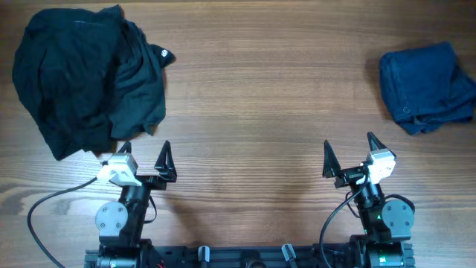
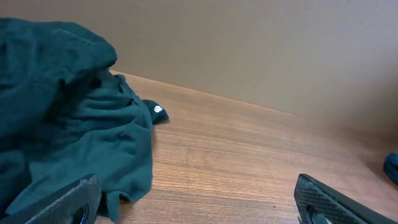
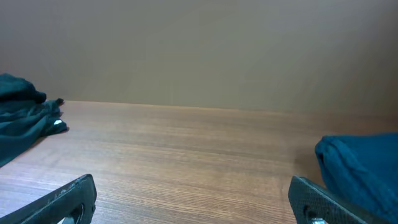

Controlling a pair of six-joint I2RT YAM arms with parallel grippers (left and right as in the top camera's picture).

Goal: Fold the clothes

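A crumpled dark green garment point(image 1: 85, 74) lies in a heap at the table's far left; it also shows in the left wrist view point(image 2: 68, 112) and at the left edge of the right wrist view point(image 3: 25, 118). A folded blue garment point(image 1: 428, 85) lies at the far right and shows in the right wrist view point(image 3: 360, 168). My left gripper point(image 1: 145, 152) is open and empty near the front edge, its left finger just at the green garment's hem point(image 2: 198, 199). My right gripper point(image 1: 349, 149) is open and empty, well in front of the blue garment point(image 3: 193, 199).
The wooden table point(image 1: 260, 97) stretches bare between the two garments. A plain beige wall point(image 3: 199, 50) stands behind the table's far edge. Cables run beside both arm bases at the front.
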